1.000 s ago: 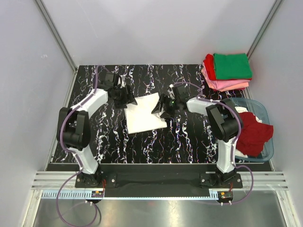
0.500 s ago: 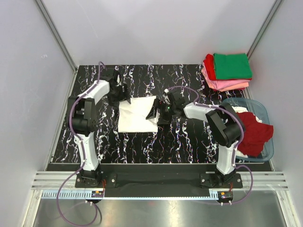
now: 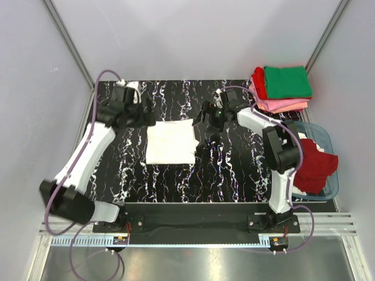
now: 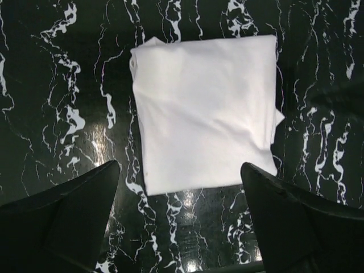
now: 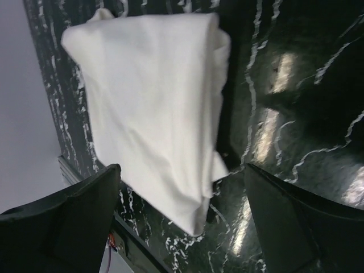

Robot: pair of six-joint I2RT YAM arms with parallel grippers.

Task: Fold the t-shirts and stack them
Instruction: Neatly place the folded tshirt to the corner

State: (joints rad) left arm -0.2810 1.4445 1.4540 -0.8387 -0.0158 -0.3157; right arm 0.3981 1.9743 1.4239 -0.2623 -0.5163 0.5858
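A folded white t-shirt (image 3: 170, 141) lies flat on the black marbled table; it also shows in the left wrist view (image 4: 205, 111) and the right wrist view (image 5: 153, 114). My left gripper (image 3: 139, 111) is open and empty, raised well clear of the shirt's far left corner. My right gripper (image 3: 212, 115) is open and empty, raised off the shirt's far right corner. A stack of folded t-shirts (image 3: 281, 88), green on top over red and pink, sits at the far right. A dark red t-shirt (image 3: 315, 164) and a white one lie crumpled in the tub.
A translucent blue-grey plastic tub (image 3: 331, 186) stands at the table's right edge. Grey walls with metal posts enclose the table on three sides. The arm bases are bolted to a black rail at the near edge.
Both grippers have let go of the white shirt and pulled back and up from it, the left to the far left, the right to the far right. The shirt now lies flat and folded.
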